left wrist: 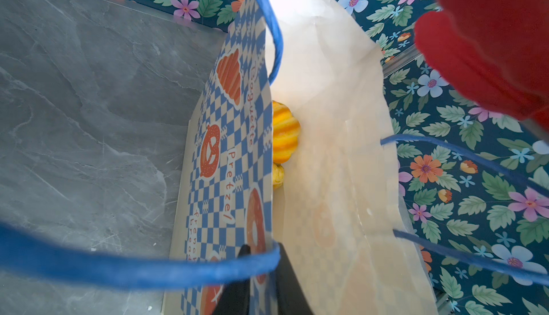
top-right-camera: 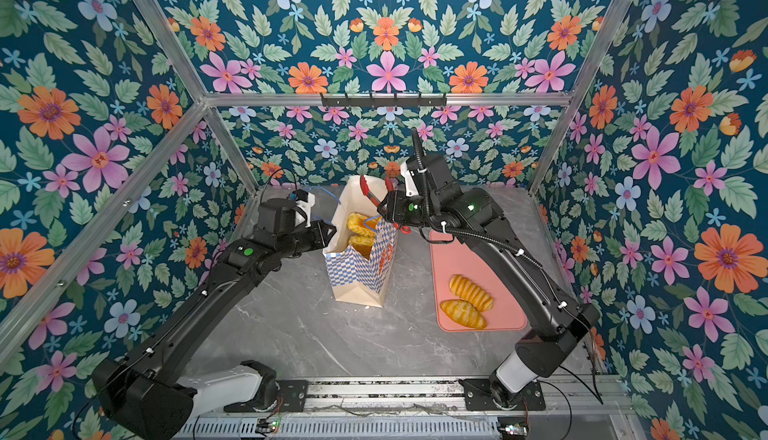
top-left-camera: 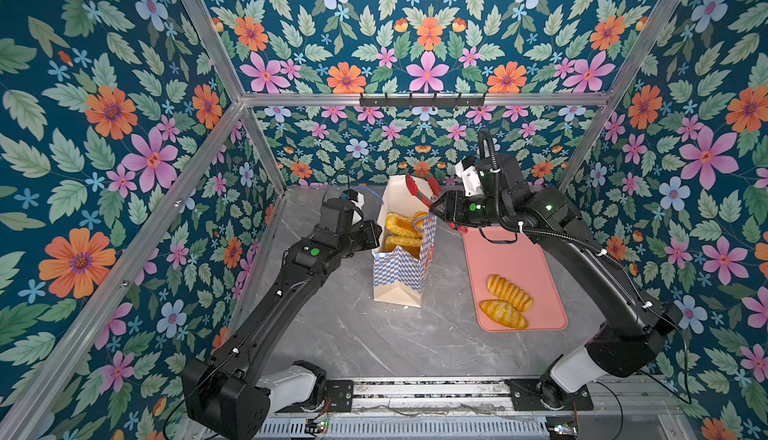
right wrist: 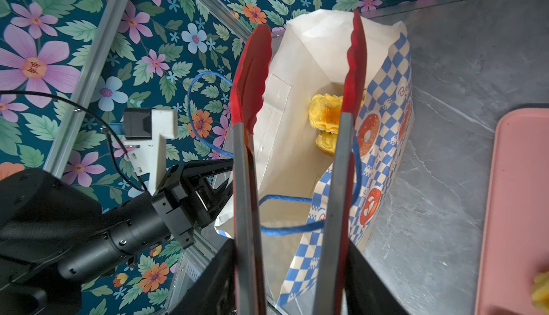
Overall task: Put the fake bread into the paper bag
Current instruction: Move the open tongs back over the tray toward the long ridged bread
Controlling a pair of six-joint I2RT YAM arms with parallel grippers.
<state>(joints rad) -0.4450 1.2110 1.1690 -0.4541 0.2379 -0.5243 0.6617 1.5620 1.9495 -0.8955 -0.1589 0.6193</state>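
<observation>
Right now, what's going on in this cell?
The right gripper holds the tongs, spread and empty, over the mouth of the paper bag. The left gripper sits at the bag's rim with the wall between its jaws; whether it clamps is unclear. Some fake bread is in the bag; a ridged loaf and a pointed loaf lie on the pink tray.
</observation>
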